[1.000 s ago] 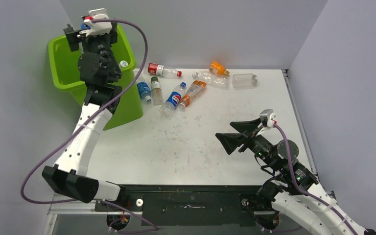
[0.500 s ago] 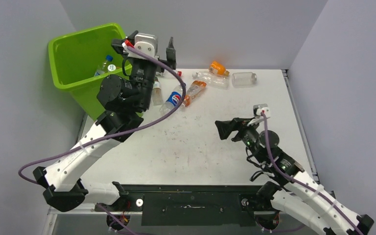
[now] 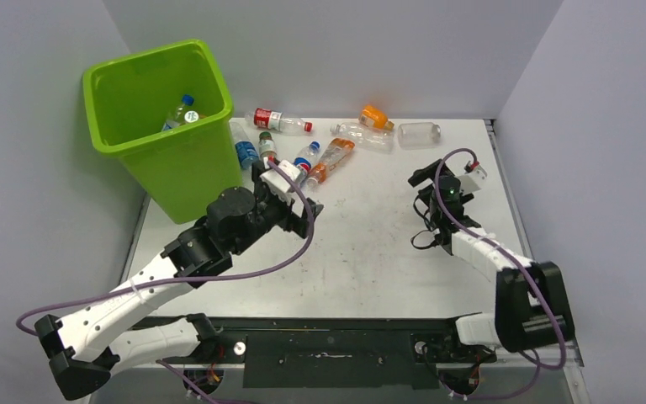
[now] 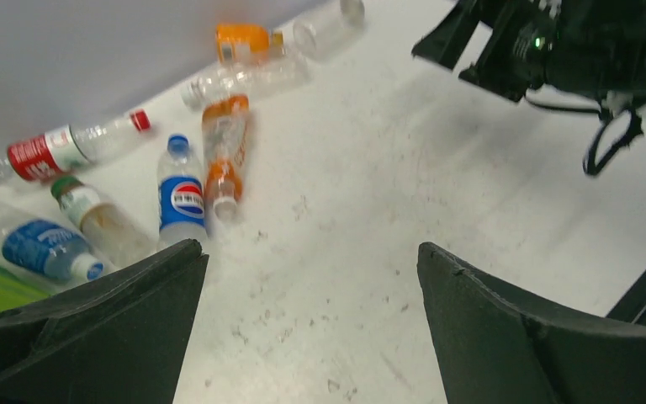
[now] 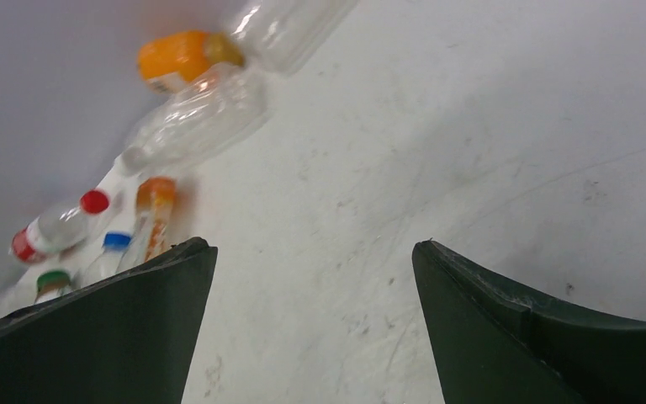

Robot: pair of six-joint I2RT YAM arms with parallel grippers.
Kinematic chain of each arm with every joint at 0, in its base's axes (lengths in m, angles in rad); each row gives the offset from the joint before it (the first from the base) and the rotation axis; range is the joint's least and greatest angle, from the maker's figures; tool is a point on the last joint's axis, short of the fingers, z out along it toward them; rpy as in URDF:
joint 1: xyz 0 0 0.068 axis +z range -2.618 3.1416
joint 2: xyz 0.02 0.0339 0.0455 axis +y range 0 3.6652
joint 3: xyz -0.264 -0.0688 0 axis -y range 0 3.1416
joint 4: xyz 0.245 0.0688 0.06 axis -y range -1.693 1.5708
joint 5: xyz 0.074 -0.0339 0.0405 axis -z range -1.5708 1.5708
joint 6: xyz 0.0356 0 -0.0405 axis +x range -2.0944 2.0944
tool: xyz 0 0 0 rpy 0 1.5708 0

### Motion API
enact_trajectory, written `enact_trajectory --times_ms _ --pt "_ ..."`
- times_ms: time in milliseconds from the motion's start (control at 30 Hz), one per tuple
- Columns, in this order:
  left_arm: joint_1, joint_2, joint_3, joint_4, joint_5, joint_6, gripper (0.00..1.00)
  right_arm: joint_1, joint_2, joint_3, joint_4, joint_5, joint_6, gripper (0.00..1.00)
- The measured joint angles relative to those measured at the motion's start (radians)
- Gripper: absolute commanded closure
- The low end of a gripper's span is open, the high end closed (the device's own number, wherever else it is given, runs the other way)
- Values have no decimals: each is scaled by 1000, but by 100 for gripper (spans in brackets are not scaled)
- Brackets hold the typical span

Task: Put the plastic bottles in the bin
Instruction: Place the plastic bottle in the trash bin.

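Note:
The lime-green bin stands at the far left with two bottles inside. Several plastic bottles lie in a row along the back of the table: a red-labelled one, a Pepsi one, an orange one and a clear one. My left gripper hovers high just in front of the Pepsi bottle, open and empty. Further right, my right gripper is open and empty, short of the clear bottle and a crushed orange one.
A blue-labelled bottle and a green-capped one lie right beside the bin's wall. A wide clear bottle lies at the back right. Grey walls close the table at the back and sides. The right arm shows in the left wrist view.
The left gripper opened over the bin and let a bottle fall in, then swung out high above the table near the Pepsi bottle. The right arm reached forward toward the far-right bottles.

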Motion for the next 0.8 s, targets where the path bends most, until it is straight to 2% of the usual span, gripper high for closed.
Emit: enact_trajectory --times_ms 167,400,800 --pt "0 -106 -154 -37 -4 -29 4 -130 239 50 81 -37 122 10" --pt "1 -225 -274 -16 -50 -26 4 -211 523 307 189 -138 268 10" --pt "1 -222 -372 -3 -98 -22 4 -246 789 393 364 -206 462 10"
